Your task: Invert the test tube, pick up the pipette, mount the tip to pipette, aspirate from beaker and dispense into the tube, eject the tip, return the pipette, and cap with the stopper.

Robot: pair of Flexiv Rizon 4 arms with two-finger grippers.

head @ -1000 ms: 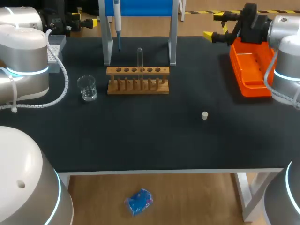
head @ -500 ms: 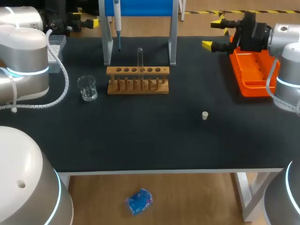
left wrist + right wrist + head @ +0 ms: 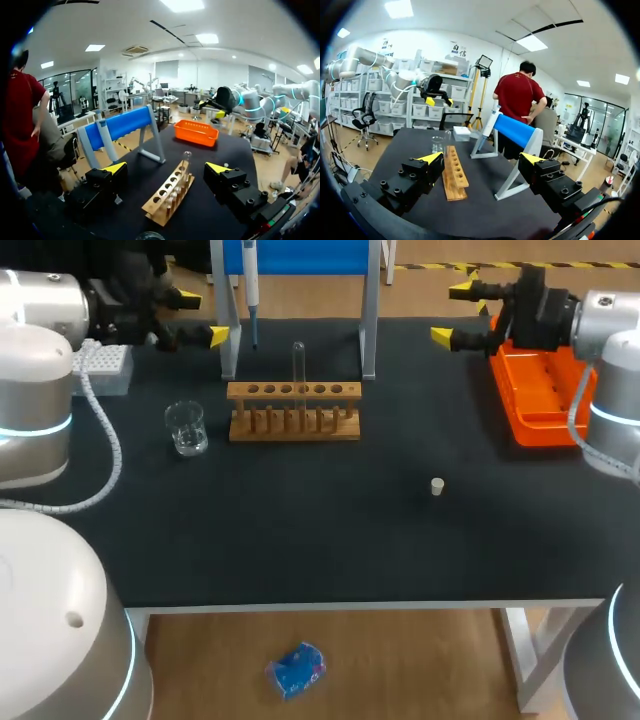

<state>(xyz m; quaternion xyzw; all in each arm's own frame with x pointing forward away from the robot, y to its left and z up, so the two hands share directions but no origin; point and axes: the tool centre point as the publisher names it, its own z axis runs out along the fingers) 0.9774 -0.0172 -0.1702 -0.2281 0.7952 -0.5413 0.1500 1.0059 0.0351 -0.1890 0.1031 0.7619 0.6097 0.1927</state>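
Black tabletop, far side: the left gripper [image 3: 200, 318] has swung into sight beside the hanging pipette [image 3: 250, 280] — fingers wide, empty. Opposite, the right gripper [image 3: 455, 312] (also wide, empty) has barely shifted since half a second ago. Untouched, the test tube [image 3: 298, 362] stands in the wooden rack [image 3: 293, 410] — inversion not begun, I judge.

Orange bin [image 3: 532, 400] at right edge of the black table [image 3: 350, 540], wooden rack [image 3: 293, 412] before a blue-topped stand [image 3: 310, 258]
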